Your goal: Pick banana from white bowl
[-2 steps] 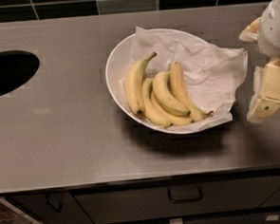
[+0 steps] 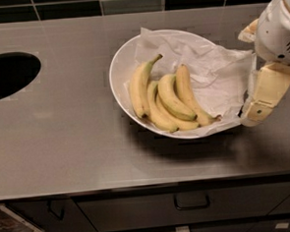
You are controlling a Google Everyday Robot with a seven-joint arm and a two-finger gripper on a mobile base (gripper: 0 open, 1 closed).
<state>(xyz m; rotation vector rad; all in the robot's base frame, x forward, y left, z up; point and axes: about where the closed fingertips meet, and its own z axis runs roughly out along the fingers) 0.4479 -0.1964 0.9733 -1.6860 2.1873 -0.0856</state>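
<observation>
Several yellow bananas lie side by side in a wide glossy white bowl on the steel counter. A crumpled white paper sheet lines the bowl and spills over its right rim. My gripper hangs at the right edge of the view, just right of the bowl and the paper's edge, above the counter. One cream-coloured finger points down and left toward the paper. The gripper holds nothing that I can see.
A dark oval opening is sunk in the counter at the left. Dark tiles run along the back wall. Drawers with a handle sit below the counter's front edge.
The gripper has moved slightly left, closer to the bowl's right rim. The bananas, bowl and paper have not moved.
</observation>
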